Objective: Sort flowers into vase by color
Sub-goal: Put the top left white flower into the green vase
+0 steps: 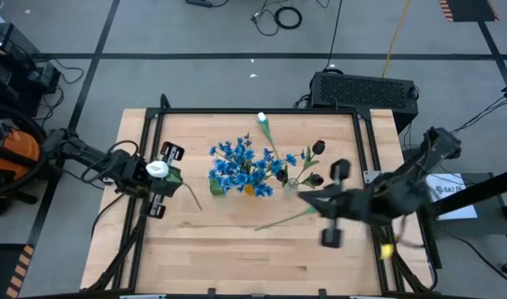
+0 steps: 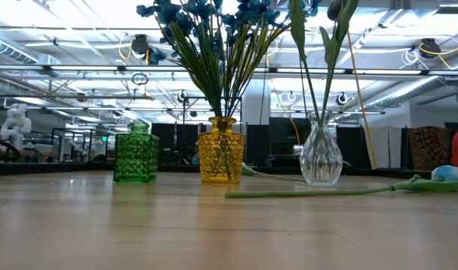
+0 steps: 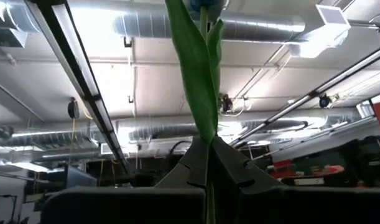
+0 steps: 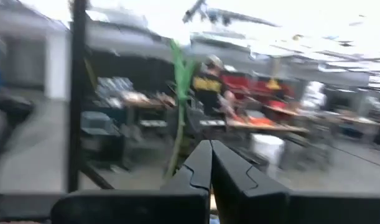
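Observation:
My left gripper (image 1: 158, 178) is over the table's left edge, shut on a white tulip (image 1: 157, 169). My right gripper (image 1: 303, 197) is shut, above the table just right of the clear vase (image 2: 321, 154), with nothing seen between its fingers. Below it a pale-budded flower (image 2: 341, 191) lies flat on the table. Blue flowers (image 1: 241, 166) stand in the yellow vase (image 2: 220, 150). Dark-budded stems (image 1: 316, 149) stand in the clear vase. No stems rise from the green vase (image 2: 136, 154). Another white tulip (image 1: 262, 120) lies toward the far edge. My left gripper pinches the tulip's stem (image 3: 206, 149) between its two fingers, just below the long leaf (image 3: 196, 74). The fingers slant upward, and the flower stands up beyond them with its bud on top. It is lifted clear, its lower stem end (image 1: 192, 198) trailing toward the table's middle.
A black rail frame (image 1: 261, 110) runs around the wooden table top (image 1: 236, 249). The three vases stand in a row at mid-table. In the right wrist view the green stem (image 4: 177, 106) of my left gripper's tulip rises well beyond my right fingers. Bare wood lies along the near edge.

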Action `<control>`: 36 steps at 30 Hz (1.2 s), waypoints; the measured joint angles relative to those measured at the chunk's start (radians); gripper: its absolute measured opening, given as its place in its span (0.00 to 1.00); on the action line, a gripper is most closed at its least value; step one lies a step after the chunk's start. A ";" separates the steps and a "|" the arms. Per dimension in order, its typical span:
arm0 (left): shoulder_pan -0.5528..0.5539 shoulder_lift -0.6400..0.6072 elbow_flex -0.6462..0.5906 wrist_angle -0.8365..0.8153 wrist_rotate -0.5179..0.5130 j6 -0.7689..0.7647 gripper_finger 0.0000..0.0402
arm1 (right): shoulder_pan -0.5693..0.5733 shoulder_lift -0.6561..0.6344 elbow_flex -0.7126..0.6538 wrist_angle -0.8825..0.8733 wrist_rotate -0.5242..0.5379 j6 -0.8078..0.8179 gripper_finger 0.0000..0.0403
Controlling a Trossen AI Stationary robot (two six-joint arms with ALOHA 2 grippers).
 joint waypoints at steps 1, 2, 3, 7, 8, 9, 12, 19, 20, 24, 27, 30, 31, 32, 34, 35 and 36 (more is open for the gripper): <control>0.000 0.008 0.000 0.009 -0.001 0.006 0.02 | -0.016 0.044 0.052 -0.042 0.014 0.007 0.00; 0.000 0.016 0.000 0.016 -0.001 0.016 0.02 | -0.032 0.090 0.102 -0.079 0.020 0.020 0.00; 0.000 0.022 0.000 0.017 -0.001 0.019 0.02 | -0.050 0.131 0.146 -0.114 0.018 0.040 0.00; -0.004 0.052 0.000 0.018 -0.001 0.017 0.02 | -0.126 0.286 0.285 -0.234 -0.057 0.116 0.00; -0.007 0.061 0.000 0.017 0.000 0.018 0.02 | -0.145 0.320 0.311 -0.249 -0.080 0.127 0.01; -0.011 0.069 0.000 0.016 0.001 0.018 0.02 | -0.164 0.353 0.337 -0.258 -0.106 0.139 0.02; -0.018 0.092 0.005 0.015 0.019 0.026 0.02 | -0.216 0.433 0.412 -0.294 -0.185 0.170 0.07; -0.044 0.133 0.020 0.012 0.045 0.103 0.02 | -0.303 0.553 0.523 -0.377 -0.287 0.225 0.22; -0.044 0.136 0.020 0.012 0.045 0.103 0.02 | -0.309 0.561 0.523 -0.376 -0.299 0.225 0.24; -0.043 0.141 0.020 0.006 0.045 0.103 0.02 | -0.334 0.583 0.525 -0.369 -0.366 0.265 0.32; -0.043 0.141 0.021 -0.004 0.046 0.103 0.02 | -0.342 0.599 0.525 -0.352 -0.432 0.281 0.35; -0.043 0.141 0.021 -0.025 0.046 0.103 0.02 | -0.344 0.613 0.525 -0.338 -0.448 0.281 0.37; -0.043 0.141 0.021 -0.025 0.046 0.103 0.02 | -0.344 0.615 0.525 -0.336 -0.448 0.281 0.37; -0.043 0.142 0.021 -0.025 0.046 0.103 0.02 | -0.346 0.618 0.525 -0.327 -0.449 0.281 0.37; -0.043 0.148 0.021 -0.023 0.046 0.103 0.02 | -0.347 0.619 0.525 -0.307 -0.458 0.280 0.37; -0.043 0.151 0.021 -0.025 0.046 0.102 0.02 | -0.348 0.619 0.525 -0.304 -0.457 0.279 0.37; -0.043 0.156 0.021 -0.025 0.046 0.101 0.02 | -0.348 0.619 0.525 -0.298 -0.457 0.276 0.37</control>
